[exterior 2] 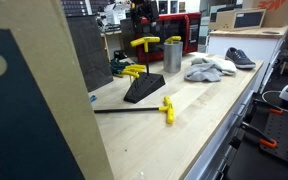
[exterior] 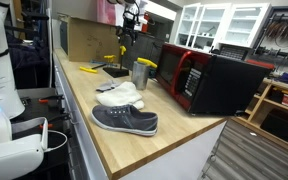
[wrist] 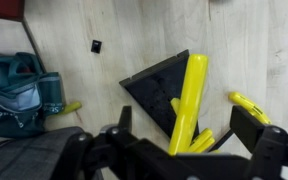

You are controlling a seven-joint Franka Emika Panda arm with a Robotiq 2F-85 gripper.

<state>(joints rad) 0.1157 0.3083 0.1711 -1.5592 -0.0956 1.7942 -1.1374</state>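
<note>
The tool is released. Its two black fingers stand wide apart along the bottom edge of the wrist view and hold nothing. In an exterior view it hangs as a dark head above the far end of the counter.

Straight below it, in the gap between the fingers, lies the yellow plastic T-handle. The handle's long axis runs up and down the wrist picture with a slight lean. That puts it crosswise to the line from finger to finger, with one finger on either side. Tool and handle look apart, with no contact to be seen.

The handle appears to belong to a key seated in the black wedge-shaped stand. A second yellow handle juts out close to the finger on the picture's right. In an exterior view the stand sits on the light wooden counter, and a T-handle is raised above it.

To the picture's left of the stand in the wrist view are a teal fabric pouch and a small black square. A brushed metal cup stands just beside the stand with another yellow handle poking out of it. A loose yellow-handled key with a long black shaft lies flat on the counter.

Further along the counter come:
- a crumpled white cloth
- a grey canvas shoe with a white sole
- a red-and-black microwave oven
- a brown cardboard box, standing behind the rest
</note>
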